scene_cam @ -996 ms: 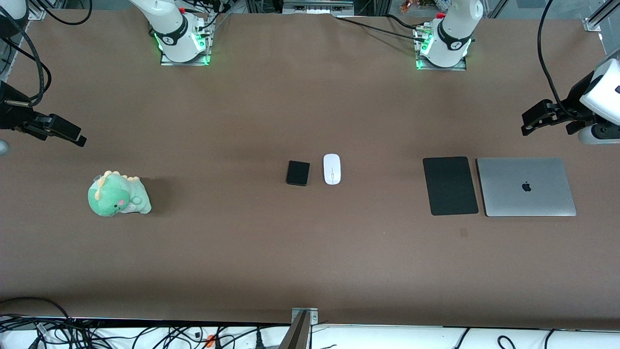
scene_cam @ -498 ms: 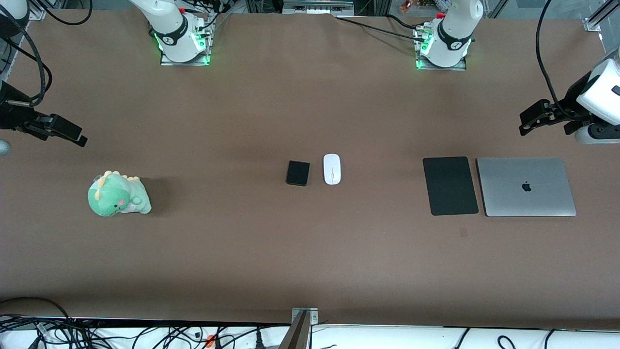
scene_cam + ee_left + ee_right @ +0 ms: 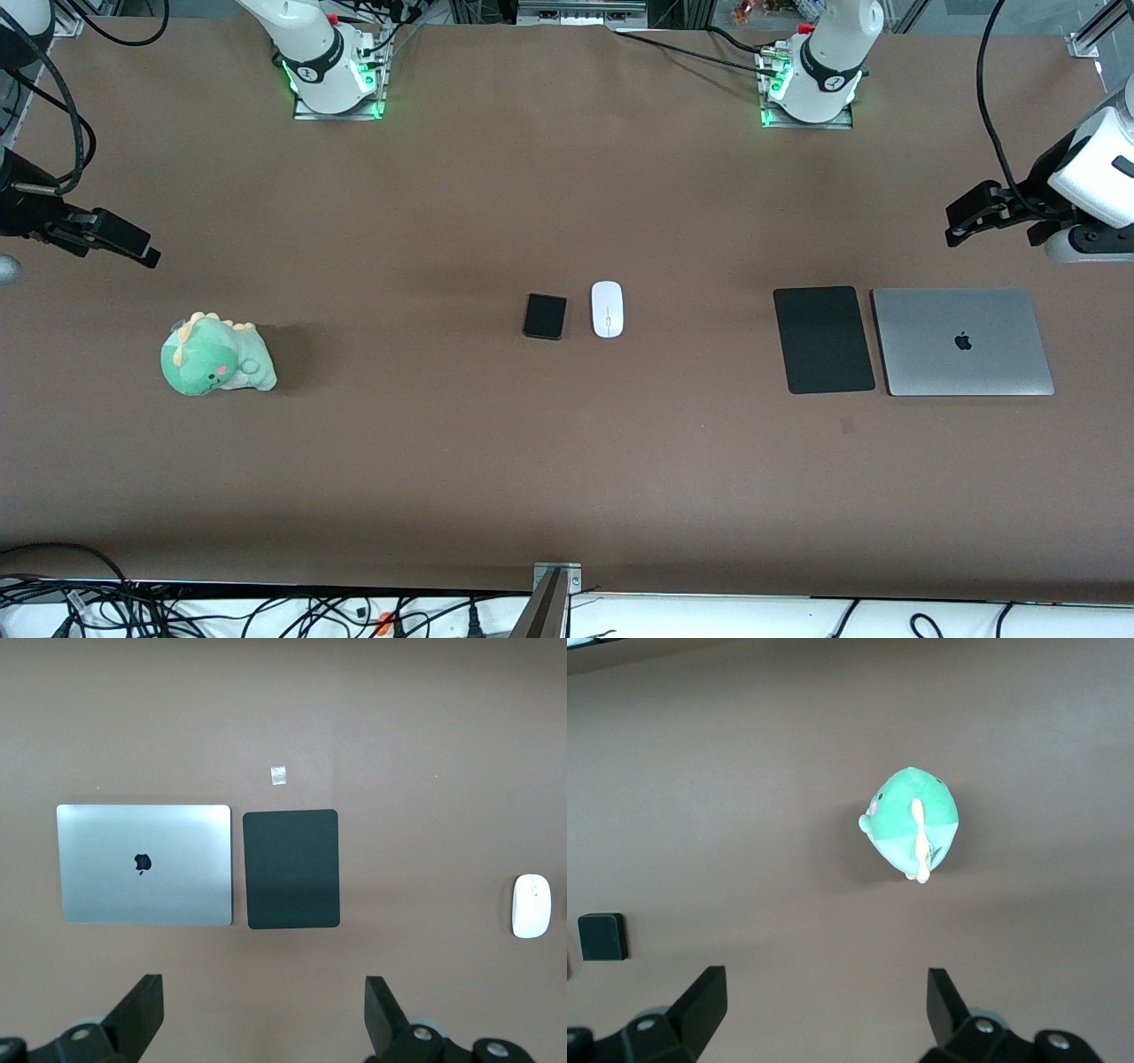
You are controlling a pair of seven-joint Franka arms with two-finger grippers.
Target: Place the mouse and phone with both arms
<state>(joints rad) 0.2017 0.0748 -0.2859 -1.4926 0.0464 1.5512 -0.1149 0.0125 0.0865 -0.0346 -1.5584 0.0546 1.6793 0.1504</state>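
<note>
The white oval mouse (image 3: 607, 308) and the small black phone (image 3: 545, 316) lie side by side at the table's middle. The mouse is toward the left arm's end, the phone toward the right arm's end. The mouse also shows in the left wrist view (image 3: 532, 905), the phone in the right wrist view (image 3: 603, 936). My left gripper (image 3: 966, 223) hangs open and empty above the table at the left arm's end; it shows in its own view (image 3: 263, 1010). My right gripper (image 3: 133, 251) hangs open and empty at the right arm's end; it shows in its own view (image 3: 827, 1003).
A flat black mat (image 3: 824, 339) lies beside a closed silver laptop (image 3: 962, 341) toward the left arm's end; both show in the left wrist view, mat (image 3: 292, 868) and laptop (image 3: 144, 864). A green dinosaur plush (image 3: 215, 356) sits toward the right arm's end.
My left gripper has drifted slightly toward the table's middle and toward the bases. The right gripper barely moved. The mouse and phone have not moved.
</note>
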